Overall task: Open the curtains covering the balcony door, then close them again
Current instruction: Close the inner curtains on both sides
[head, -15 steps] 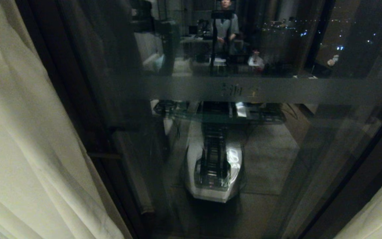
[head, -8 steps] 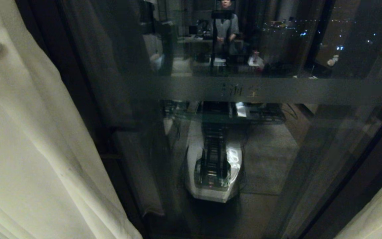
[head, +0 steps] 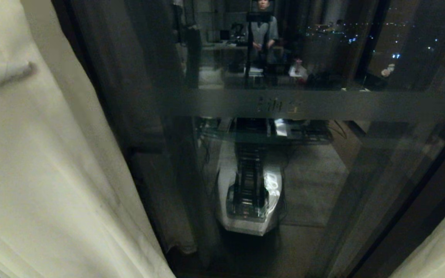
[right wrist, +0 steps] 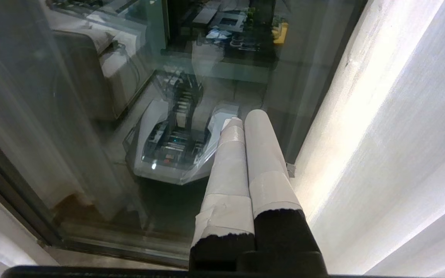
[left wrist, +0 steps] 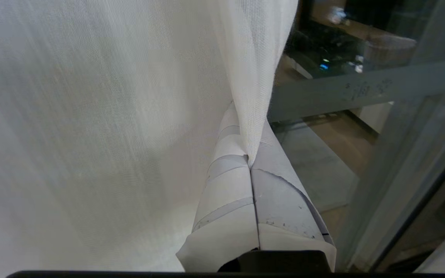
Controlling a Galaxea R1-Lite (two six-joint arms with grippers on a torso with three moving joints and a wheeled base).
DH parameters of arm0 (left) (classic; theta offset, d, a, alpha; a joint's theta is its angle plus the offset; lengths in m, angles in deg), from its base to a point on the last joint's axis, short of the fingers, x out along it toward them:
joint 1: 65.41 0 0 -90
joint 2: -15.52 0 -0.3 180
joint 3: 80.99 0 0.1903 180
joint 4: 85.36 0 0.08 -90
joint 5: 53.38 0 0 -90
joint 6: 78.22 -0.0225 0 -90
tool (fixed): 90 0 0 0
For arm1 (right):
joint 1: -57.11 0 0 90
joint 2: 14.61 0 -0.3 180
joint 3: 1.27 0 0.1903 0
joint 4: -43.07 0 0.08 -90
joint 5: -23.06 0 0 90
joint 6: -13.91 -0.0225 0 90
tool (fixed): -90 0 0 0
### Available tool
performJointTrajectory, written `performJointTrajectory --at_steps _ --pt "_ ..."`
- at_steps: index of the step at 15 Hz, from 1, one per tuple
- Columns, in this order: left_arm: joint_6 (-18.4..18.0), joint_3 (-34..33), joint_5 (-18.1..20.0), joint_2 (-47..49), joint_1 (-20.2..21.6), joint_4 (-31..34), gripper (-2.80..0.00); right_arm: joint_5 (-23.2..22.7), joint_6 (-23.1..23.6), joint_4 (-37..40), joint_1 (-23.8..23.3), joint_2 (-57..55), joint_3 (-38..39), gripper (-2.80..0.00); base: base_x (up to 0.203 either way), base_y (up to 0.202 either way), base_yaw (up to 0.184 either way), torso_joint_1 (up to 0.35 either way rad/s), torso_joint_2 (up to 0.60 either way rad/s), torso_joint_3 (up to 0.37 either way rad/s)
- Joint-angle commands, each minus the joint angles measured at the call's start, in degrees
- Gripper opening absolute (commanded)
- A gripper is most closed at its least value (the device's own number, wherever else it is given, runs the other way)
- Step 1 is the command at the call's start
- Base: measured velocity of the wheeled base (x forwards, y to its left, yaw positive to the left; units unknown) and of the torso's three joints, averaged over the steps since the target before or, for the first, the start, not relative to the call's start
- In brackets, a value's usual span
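The left curtain [head: 33,173] is a cream pleated panel filling the left of the head view. My left gripper [left wrist: 245,119] is shut on its hemmed edge, and the woven fabric [left wrist: 253,77] rises out from between the taped fingers [left wrist: 222,200]. The balcony door [head: 303,181] is dark reflective glass with a frosted band [head: 342,105], uncovered across the middle and right. A strip of the right curtain [head: 442,251] shows at the lower right corner. My right gripper [right wrist: 245,116] is shut on nothing, hanging between the glass and the right curtain [right wrist: 400,135].
The glass reflects my own white base [head: 249,193], a desk, and a person [head: 263,31] standing behind a tripod. The door's dark frame [head: 411,224] runs along the right curtain. The door's bottom rail [right wrist: 91,243] lies below the right gripper.
The left curtain's edge has travelled to the right across the glass with my left gripper, covering more of the door. The reflection, the right curtain and the right arm stayed put.
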Motion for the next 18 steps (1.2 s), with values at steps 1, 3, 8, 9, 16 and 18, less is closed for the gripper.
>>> performJointTrajectory --at_steps 1,3,8,9,16,18 --pt "0.0 0.0 0.1 0.6 -0.9 -0.1 -2.8 0.0 0.1 0.0 0.0 0.0 0.0 -2.8 0.0 0.0 0.0 0.0 0.0 0.0" --pt "0.0 0.2 0.0 1.0 -1.5 -0.2 -2.8 0.0 0.1 0.0 0.0 0.0 0.0 -2.8 0.0 0.0 0.0 0.0 0.0 0.0" --pt "0.0 0.4 0.1 1.3 -1.6 -0.2 -2.8 0.0 0.1 0.0 0.0 0.0 0.0 -2.8 0.0 0.0 0.0 0.0 0.0 0.0" --pt "0.0 0.3 0.1 1.3 -1.7 -0.2 -2.8 0.0 0.1 -0.1 0.0 0.0 0.0 -2.8 0.0 0.0 0.0 0.0 0.0 0.0" --pt "0.0 0.0 0.4 1.2 -1.9 -0.2 -2.8 0.0 0.0 0.0 0.0 0.0 0.0 -2.8 -0.001 -0.114 0.002 0.002 0.0 0.001" --pt "0.0 0.0 0.5 1.2 -1.9 -0.2 -2.8 0.0 0.1 0.0 0.0 0.0 0.0 -2.8 0.0 -0.187 0.0 0.002 0.0 0.0"
